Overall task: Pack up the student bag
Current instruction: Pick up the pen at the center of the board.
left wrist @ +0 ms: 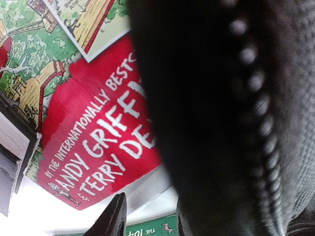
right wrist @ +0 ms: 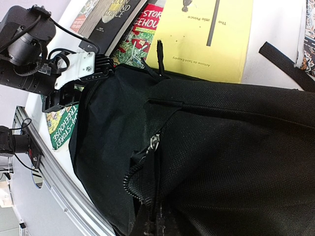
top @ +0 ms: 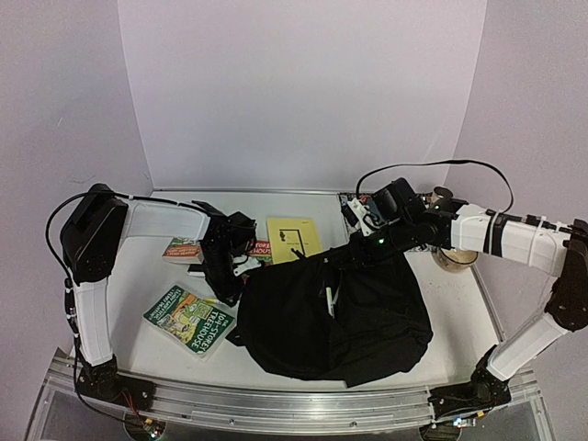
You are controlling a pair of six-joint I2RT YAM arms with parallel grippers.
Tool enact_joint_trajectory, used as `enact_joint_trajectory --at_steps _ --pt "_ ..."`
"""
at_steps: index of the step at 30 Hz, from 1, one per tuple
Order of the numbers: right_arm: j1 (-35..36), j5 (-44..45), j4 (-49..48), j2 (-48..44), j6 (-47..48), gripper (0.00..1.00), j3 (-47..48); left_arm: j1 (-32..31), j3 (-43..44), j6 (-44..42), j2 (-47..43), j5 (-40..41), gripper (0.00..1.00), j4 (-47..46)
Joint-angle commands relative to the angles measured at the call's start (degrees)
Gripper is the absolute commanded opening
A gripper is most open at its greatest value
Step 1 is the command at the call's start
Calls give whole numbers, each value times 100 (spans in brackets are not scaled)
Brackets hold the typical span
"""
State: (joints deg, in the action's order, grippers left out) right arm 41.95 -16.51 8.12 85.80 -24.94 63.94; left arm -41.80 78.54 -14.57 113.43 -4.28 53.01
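Note:
The student bag [top: 340,317] is a large black fabric backpack lying flat mid-table. My right gripper [top: 338,260] is at its far edge; in the right wrist view the gripper [right wrist: 153,223] is shut on the bag's fabric [right wrist: 221,147] beside the open zip, just below the metal zip pull [right wrist: 153,143]. My left gripper [top: 230,292] is at the bag's left edge. In the left wrist view it [left wrist: 147,222] is open, one finger [left wrist: 114,219] over the table and the other against the bag's fabric [left wrist: 211,123]. The bag's inside is hidden.
A yellow book [top: 292,237] lies behind the bag. A green book [top: 188,317] lies front left. A red and green book [left wrist: 93,132] lies under my left wrist. More books [top: 354,207] and a tape roll [top: 455,255] are at the back right. A loose strap [right wrist: 285,61] lies there too.

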Motion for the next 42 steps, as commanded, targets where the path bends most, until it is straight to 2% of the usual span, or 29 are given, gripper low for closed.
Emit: enact_joint_trajectory --at_steps 1,11,13,18,23,31,42 --pt "47 -158 -188 -229 -19 0 51 0 52 -73 54 120 36 27" --pt "50 -159 -192 -239 -28 0 57 -5 -29 -57 591 153 35 1" --pt "51 -165 -188 -239 -22 0 59 -3 -15 -76 670 164 30 3" --pt "50 -143 -188 -256 -27 0 57 4 -36 -102 584 277 8 16" --pt "49 -142 -189 -239 -14 0 74 -3 -19 -99 244 374 0 19" --pt "50 -140 -188 -230 -16 0 95 5 45 -48 -282 815 0 115" --pt "48 -74 -188 -230 -27 0 123 63 194 244 -895 1911 0 444"
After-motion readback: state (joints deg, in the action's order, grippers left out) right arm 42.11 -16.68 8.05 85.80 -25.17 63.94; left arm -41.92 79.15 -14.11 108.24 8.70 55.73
